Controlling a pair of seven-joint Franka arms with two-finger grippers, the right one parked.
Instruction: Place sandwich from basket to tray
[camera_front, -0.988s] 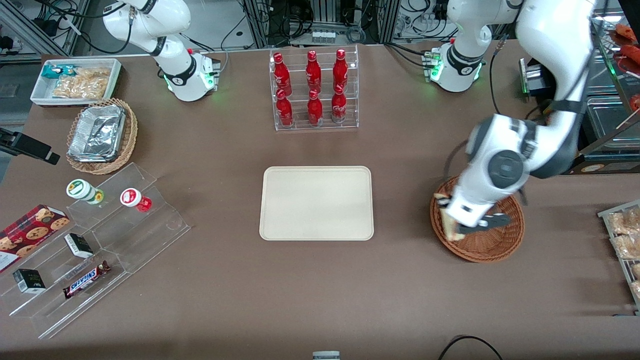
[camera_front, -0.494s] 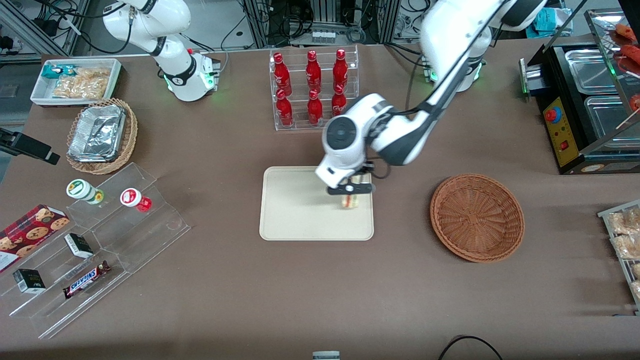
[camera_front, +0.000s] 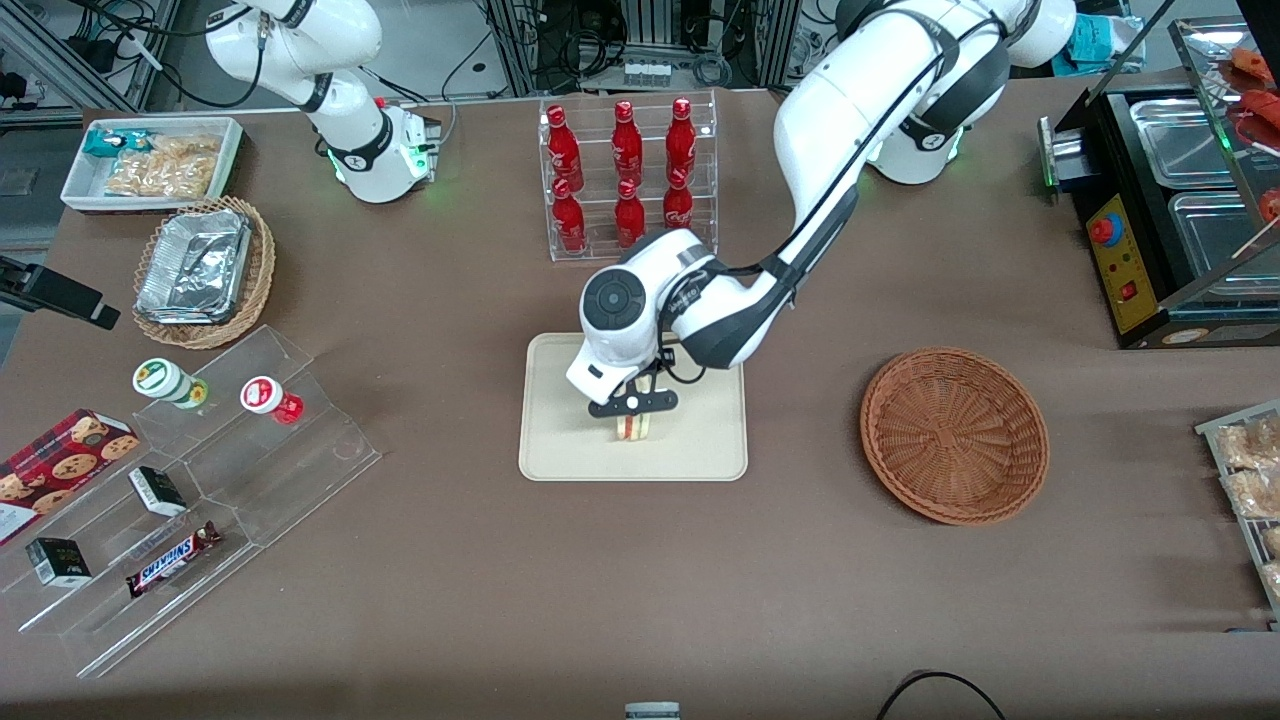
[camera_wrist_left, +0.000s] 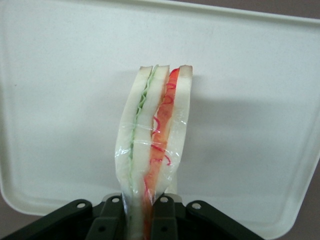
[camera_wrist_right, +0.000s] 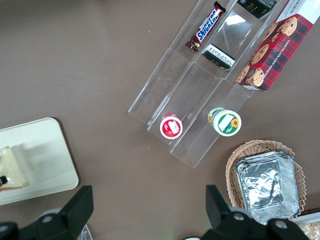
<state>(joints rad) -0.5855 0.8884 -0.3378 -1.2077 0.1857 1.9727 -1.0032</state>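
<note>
The left arm's gripper (camera_front: 630, 412) hangs over the cream-beige tray (camera_front: 560, 450), at about the tray's middle; its 2 black fingers (camera_wrist_left: 107, 220) are clamped on the sandwich (camera_wrist_left: 152, 145), pinching the wedge at one end so that the bread slices stand on edge. In the wrist view the sandwich shows 3 white bread layers with a green filling line and a red one between them, wrapped in clear film, its free end reaching out over the tray's bare surface (camera_wrist_left: 60, 100); whether it touches the tray cannot be told. From the front the sandwich (camera_front: 632, 428) shows just below the gripper bar, inside the tray's rim.

The reddish-brown wicker basket (camera_front: 955, 435) sits well apart from the tray, toward the working arm's end of the table, with nothing in it. Farther from the front camera than the tray stands a clear rack of 6 red cola bottles (camera_front: 628, 180).

Toward the parked arm's end lie a tan wicker basket lined with a foil container (camera_front: 200, 270), a white bin of snack packets (camera_front: 150, 160), and a stepped clear acrylic display (camera_front: 200, 500) holding 2 small capped cups (camera_front: 165, 380), a Snickers bar (camera_front: 170, 560) and small dark boxes; a red cookie box (camera_front: 55, 465) lies beside it.
</note>
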